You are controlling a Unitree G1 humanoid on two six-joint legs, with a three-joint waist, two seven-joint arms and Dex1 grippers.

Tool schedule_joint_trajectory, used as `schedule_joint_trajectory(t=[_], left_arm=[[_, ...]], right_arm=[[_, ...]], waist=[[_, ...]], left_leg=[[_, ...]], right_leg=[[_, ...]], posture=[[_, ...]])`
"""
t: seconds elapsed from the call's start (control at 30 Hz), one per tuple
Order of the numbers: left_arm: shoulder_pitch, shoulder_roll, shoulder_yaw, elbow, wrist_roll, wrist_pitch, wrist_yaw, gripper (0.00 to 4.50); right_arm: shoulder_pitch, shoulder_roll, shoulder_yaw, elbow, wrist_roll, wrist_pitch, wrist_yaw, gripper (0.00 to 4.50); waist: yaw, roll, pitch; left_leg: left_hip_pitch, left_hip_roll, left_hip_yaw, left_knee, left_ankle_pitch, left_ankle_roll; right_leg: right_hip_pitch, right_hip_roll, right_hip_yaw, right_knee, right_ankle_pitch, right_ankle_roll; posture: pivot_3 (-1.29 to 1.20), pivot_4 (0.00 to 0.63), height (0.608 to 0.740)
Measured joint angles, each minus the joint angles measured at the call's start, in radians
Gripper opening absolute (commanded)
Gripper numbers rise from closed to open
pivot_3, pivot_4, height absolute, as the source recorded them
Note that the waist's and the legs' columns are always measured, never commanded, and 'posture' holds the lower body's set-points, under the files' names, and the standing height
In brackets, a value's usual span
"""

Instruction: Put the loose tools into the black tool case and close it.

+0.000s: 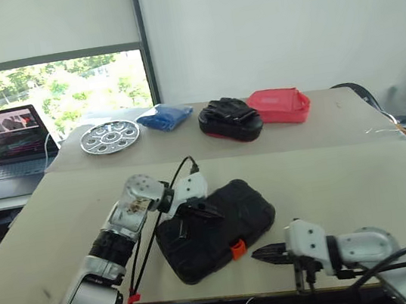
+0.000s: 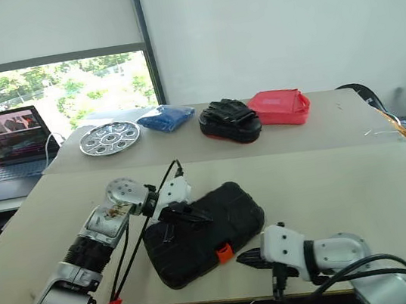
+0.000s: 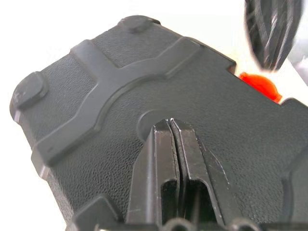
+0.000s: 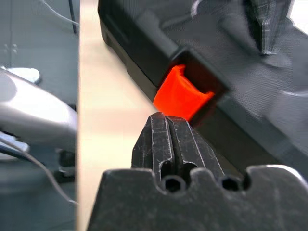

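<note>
The black tool case [image 1: 214, 229] is lying closed on the table [image 1: 344, 177], near its front edge, with its orange latch [image 1: 237, 249] facing the robot. The left end effector [image 1: 211, 213] is resting on the textured lid, its fingers [image 3: 173, 159] pressed together and grasping nothing. The right end effector [image 1: 262, 253] is sitting just beside the latch, fingers likewise clenched and empty, its tips almost touching the orange tab in the right wrist view. No loose tools are lying on the table around the case. The latch is probably the step in hand, and it is looking only partly seated; if the right tips push off-centre, they could slip past the tab, or shove the whole case sideways. With the left tips bearing lightly, the lid might spring up or the case might slide toward the table edge.
</note>
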Motion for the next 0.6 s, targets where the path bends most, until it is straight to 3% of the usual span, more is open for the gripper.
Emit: schedule_joint_trajectory(t=[0.03,0.17,0.2,0.23,0.33,0.4,0.6], left_arm=[[0.013,0.046,0.015,-0.022,-0.021,0.034,-0.026,1.47],[0.08,0.211,0.108,-0.102,-0.104,0.152,-0.1,2.91],[0.095,0.244,0.134,-0.128,-0.127,0.181,-0.108,3.14],[0.108,0.275,0.162,-0.16,-0.157,0.217,-0.114,3.62],[0.152,0.401,0.271,-0.269,-0.255,0.351,-0.126,4.5],[0.191,0.489,0.345,-0.335,-0.313,0.432,-0.132,4.5],[0.354,0.625,0.489,-0.435,-0.377,0.484,-0.121,4.5]], right_arm=[[0.027,-0.031,-0.062,-0.02,0.058,0.043,0.017,0.71],[0.085,-0.146,-0.31,-0.033,0.239,0.176,0.098,2.18],[0.074,-0.163,-0.359,-0.025,0.272,0.197,0.106,2.39],[0.058,-0.179,-0.404,-0.01,0.308,0.22,0.118,2.83],[0.007,-0.248,-0.517,0.072,0.388,0.273,0.164,3.89],[-0.012,-0.289,-0.558,0.115,0.426,0.301,0.202,4.45],[-0.015,-0.339,-0.581,0.173,0.487,0.34,0.294,4.45]], waist=[[-0.006,0.0,0.0],[-0.017,0.001,0.006],[-0.016,0.001,0.008],[-0.015,0.001,0.01],[-0.011,0.002,0.017],[-0.009,0.003,0.021],[0.007,0.004,0.021]], left_leg=[[-0.002,0.0,0.0,-0.001,0.0,0.0],[-0.007,0.0,-0.001,-0.002,0.0,0.0],[-0.007,0.001,-0.001,-0.002,0.0,0.0],[-0.007,0.001,-0.001,-0.002,0.0,0.0],[-0.009,0.001,0.0,-0.002,0.0,0.0],[-0.01,0.001,0.0,-0.003,0.0,0.0],[-0.017,0.001,0.001,-0.002,-0.001,0.0]], right_leg=[[-0.003,0.0,0.001,0.0,0.001,-0.001],[-0.009,0.0,0.0,0.002,0.004,-0.008],[-0.009,0.0,0.0,0.001,0.004,-0.008],[-0.009,-0.001,0.0,0.001,0.004,-0.008],[-0.009,-0.002,0.0,-0.003,0.005,-0.006],[-0.01,-0.003,0.0,-0.005,0.005,-0.005],[-0.016,-0.003,-0.001,-0.004,0.004,-0.005]], posture=[[0.0,0.15,0.74],[0.0,0.15,0.74],[0.0,0.15,0.74],[0.0,0.15,0.74],[0.0,0.15,0.74],[0.0,0.15,0.74],[0.0,0.15,0.74]])
